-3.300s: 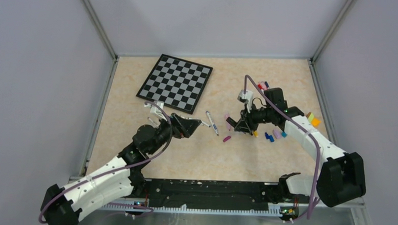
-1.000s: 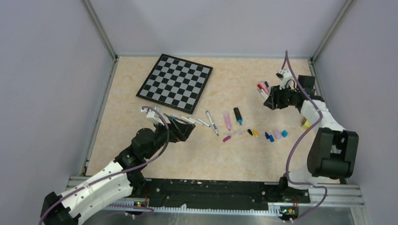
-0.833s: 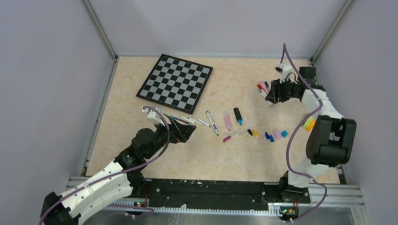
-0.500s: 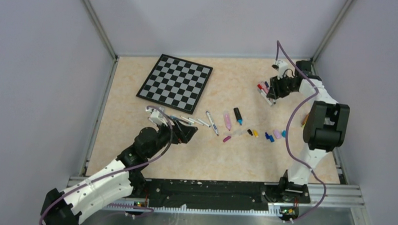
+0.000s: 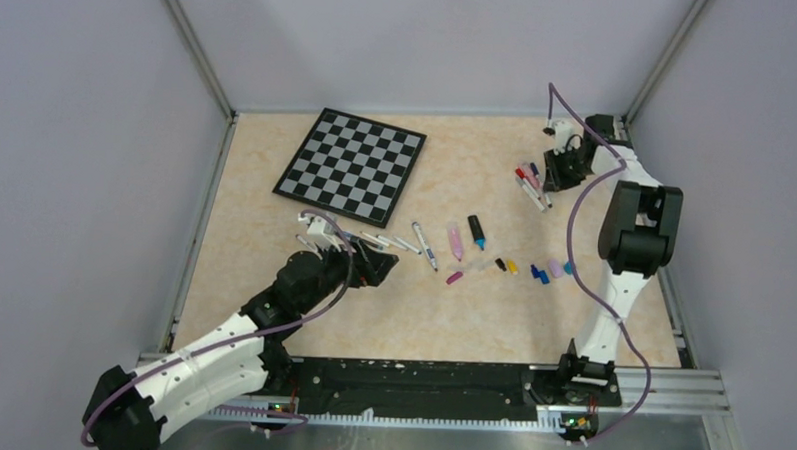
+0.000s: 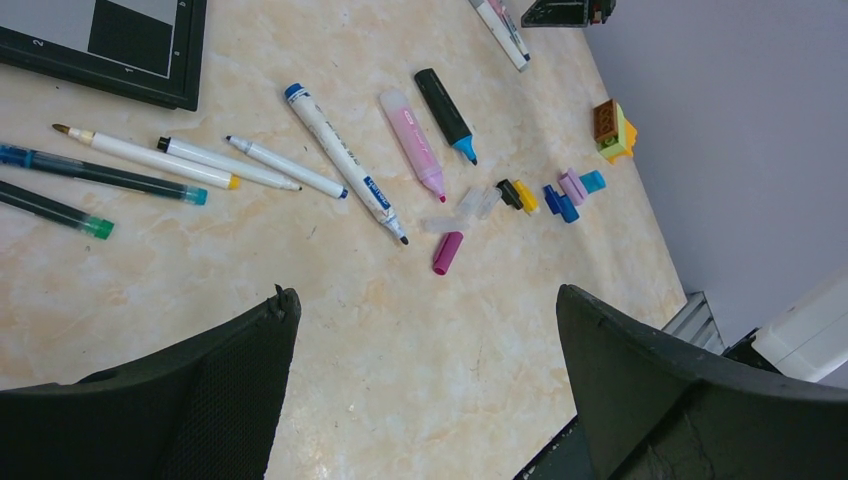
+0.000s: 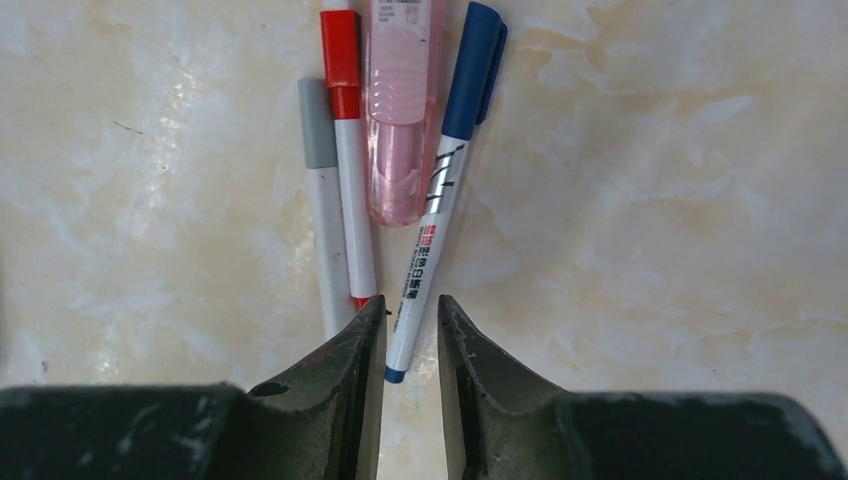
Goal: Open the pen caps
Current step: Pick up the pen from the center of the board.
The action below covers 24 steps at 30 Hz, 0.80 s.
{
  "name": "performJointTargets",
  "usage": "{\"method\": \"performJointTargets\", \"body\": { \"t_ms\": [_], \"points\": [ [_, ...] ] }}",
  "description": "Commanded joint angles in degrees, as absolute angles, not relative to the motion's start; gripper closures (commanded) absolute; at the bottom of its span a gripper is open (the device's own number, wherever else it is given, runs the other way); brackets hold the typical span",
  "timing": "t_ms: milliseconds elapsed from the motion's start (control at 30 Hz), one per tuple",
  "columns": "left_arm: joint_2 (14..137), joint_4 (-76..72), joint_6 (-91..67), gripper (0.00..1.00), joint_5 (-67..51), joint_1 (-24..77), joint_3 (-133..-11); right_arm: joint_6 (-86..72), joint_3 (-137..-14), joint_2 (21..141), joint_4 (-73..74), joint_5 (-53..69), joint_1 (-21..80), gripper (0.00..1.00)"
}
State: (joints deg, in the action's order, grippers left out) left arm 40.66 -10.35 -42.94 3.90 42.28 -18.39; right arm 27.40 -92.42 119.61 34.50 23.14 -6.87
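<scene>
The right claw [image 5: 556,176] hangs just right of a small bunch of capped pens [image 5: 532,187], perhaps touching them. The left claw [image 5: 377,268] hovers above the table, with a row of pens [image 5: 389,242] just beyond it, the chessboard [image 5: 352,166] farther beyond, and loose pen caps [image 5: 545,271] well to its right.

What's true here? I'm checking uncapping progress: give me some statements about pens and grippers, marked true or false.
1. The left gripper is wide open and empty. True.
2. The right gripper has its fingers either side of the tail of the blue-capped pen. True.
3. That pen has lost its cap. False: the blue cap is on.
4. Pens lie on the chessboard. False: the loose pens lie on the table beside the chessboard.
</scene>
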Motion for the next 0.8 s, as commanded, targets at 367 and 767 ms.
{"method": "performJointTargets", "body": {
  "t_ms": [367,767],
  "points": [
    [42.3,-14.1,-41.5,0.01,3.7,41.3,-19.3,26.3,-99.2,125.8,35.4,18.8,-5.6,0.74],
    [43.0,-14.6,-41.3,0.01,3.0,40.8,-19.3,28.3,-99.6,128.3,36.2,9.8,-4.6,0.88]
  ]
}}
